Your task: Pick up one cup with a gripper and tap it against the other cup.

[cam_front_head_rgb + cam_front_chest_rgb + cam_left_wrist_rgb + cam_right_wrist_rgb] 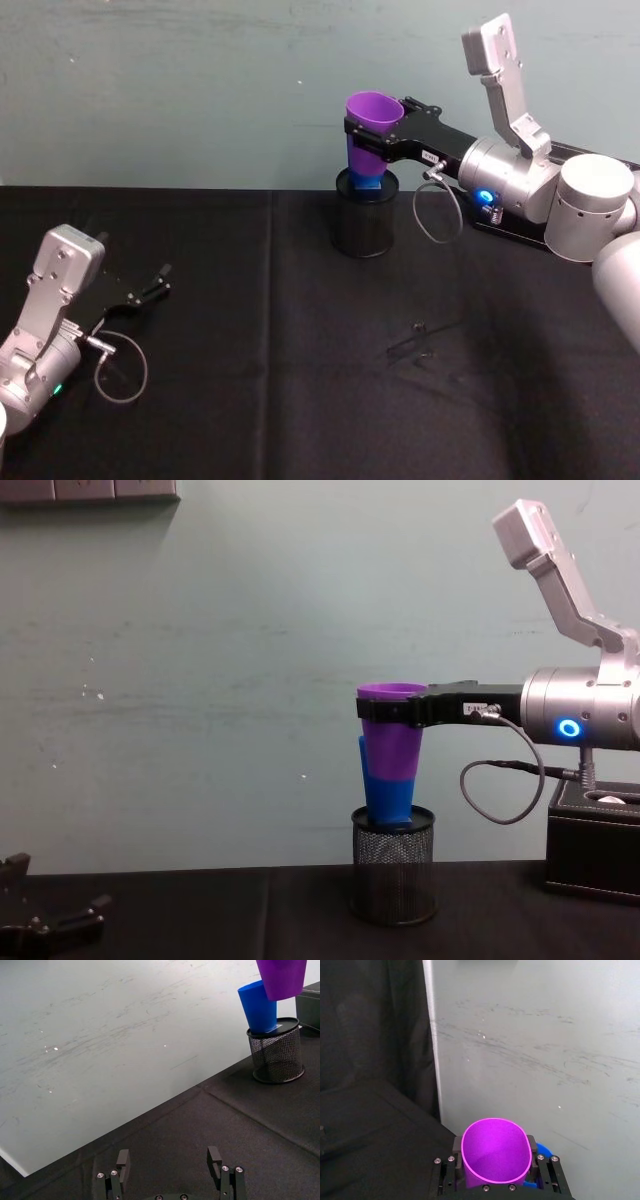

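- R claw (392, 709): clamped on purple cup (391, 748) just under its rim, held aloft.
- Blue cup (388, 800) stands on upturned mesh holder (393, 875), close beside purple; contact unclear.
- Do 1 light sideways tap; holder may tip.
- L claw (170, 1162): wide, low over worktop (300, 350).

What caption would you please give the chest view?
Right end effector holds purple cup close to blue cup on upturned mesh holder.

other cup (389, 800) on upturned pen holder (393, 880) | held cup (392, 735) above holder, before other cup
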Robot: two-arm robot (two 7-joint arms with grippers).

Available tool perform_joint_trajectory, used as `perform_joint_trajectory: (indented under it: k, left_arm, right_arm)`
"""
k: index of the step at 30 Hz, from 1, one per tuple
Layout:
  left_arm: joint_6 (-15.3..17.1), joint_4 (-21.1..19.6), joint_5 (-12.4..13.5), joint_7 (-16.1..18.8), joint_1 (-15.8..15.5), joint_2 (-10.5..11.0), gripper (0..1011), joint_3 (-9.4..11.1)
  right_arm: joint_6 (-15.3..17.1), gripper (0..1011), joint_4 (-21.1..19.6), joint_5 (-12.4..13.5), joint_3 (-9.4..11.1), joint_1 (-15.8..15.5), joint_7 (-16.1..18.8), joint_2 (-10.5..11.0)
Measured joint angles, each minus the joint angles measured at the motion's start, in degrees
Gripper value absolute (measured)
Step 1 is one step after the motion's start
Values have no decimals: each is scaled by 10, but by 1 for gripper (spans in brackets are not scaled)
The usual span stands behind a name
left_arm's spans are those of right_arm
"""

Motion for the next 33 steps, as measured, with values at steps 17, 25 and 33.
perform_joint_trajectory:
  k: [17, 25, 33]
  left_arm:
    - [0, 0, 0, 0, 0, 0, 1011, 0]
    - [0, 0, 0, 0, 0, 0, 1011, 0]
    - [0, 0, 0, 0, 0, 0, 1011, 0]
  right_arm:
    - [-2, 724, 29, 1, 10, 12, 3, -14]
    - [-3, 724, 31, 1, 12, 13, 8, -14]
    - [-2, 724, 30, 2, 13, 12, 13, -14]
